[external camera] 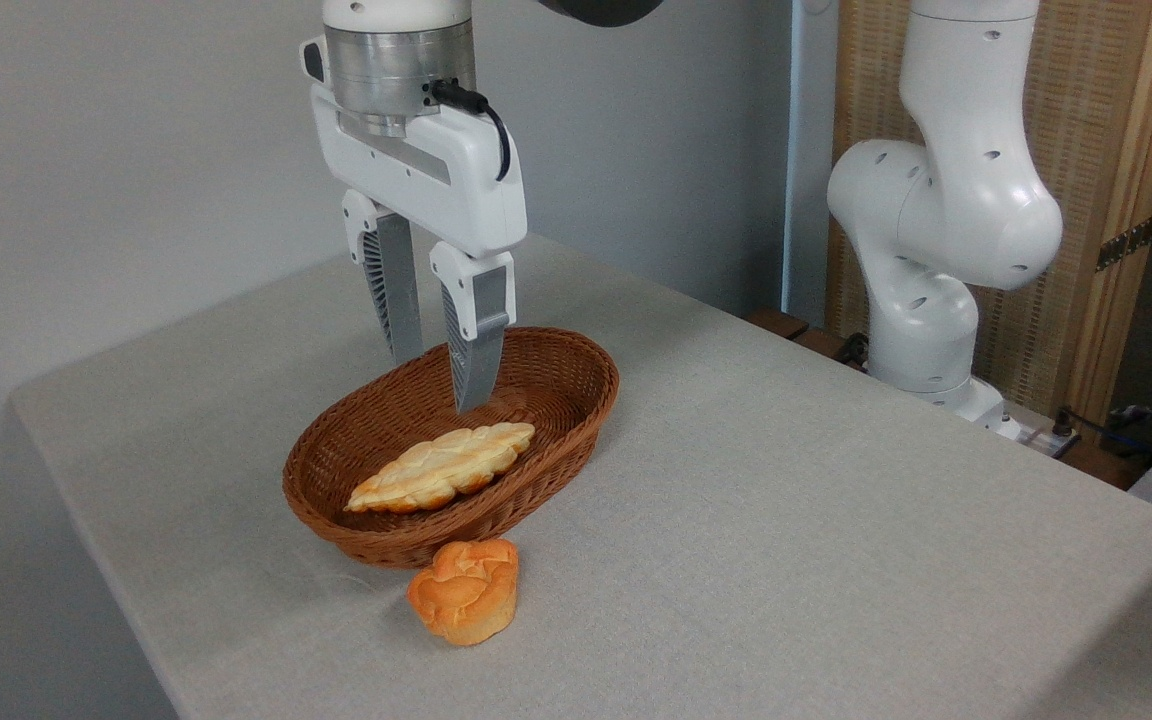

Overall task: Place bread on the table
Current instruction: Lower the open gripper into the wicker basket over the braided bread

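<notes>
- The bread, a long braided loaf with pale golden top and orange-brown edges, lies inside the basket, along its length, with one end toward the near-left rim and the other toward the far right.
- The basket is brown oval wicker and stands on the table, left of the table's centre.
- The hand hangs above the basket's far half, fingers pointing down, released and holding nothing; a clear gap shows between the two fingers.
- The nearer fingertip ends well above the far end of the bread, not touching it as far as can be seen; the other finger sits further back over the basket's rear wall.
- A black cable runs from the metal wrist down the side of the hand's white body.
- A small round orange bun sits on the table right against the basket's near outer wall, outside it.
- The table is covered in plain light-grey cloth.
- The arm's white base and lower joints rise at the far right edge of the table, in front of a wooden and woven panel.
</notes>
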Robot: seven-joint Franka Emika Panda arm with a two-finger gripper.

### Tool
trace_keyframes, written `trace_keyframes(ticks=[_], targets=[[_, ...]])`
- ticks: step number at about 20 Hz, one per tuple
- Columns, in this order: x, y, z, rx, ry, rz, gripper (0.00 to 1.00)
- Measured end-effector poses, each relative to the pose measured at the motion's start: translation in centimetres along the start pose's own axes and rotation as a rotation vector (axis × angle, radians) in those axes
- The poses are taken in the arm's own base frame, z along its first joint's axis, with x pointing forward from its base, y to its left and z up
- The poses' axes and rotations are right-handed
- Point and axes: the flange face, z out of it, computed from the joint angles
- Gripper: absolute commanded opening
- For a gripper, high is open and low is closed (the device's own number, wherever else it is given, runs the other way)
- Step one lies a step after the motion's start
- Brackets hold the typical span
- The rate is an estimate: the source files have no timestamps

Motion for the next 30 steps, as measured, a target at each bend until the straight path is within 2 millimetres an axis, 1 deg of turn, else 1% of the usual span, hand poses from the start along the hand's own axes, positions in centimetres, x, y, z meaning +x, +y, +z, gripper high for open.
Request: trace_keyframes(ticks=[11, 17, 19, 21, 24, 28, 30], targets=[[-0.3, 0.7, 0.4, -0.037, -0.044, 0.005, 1.0], [-0.1, 1.0, 0.4, -0.039, -0.047, 0.013, 1.0], [0.2, 1.5, 0.7, -0.044, -0.052, 0.023, 1.0], [0.7, 2.4, 1.6, -0.056, -0.065, 0.042, 1.0], [1.0, 3.0, 2.8, -0.062, -0.072, 0.053, 1.0], [1.6, 4.0, 5.4, -0.057, -0.065, 0.075, 1.0], [2.0, 5.0, 7.1, -0.054, -0.059, 0.094, 1.0]])
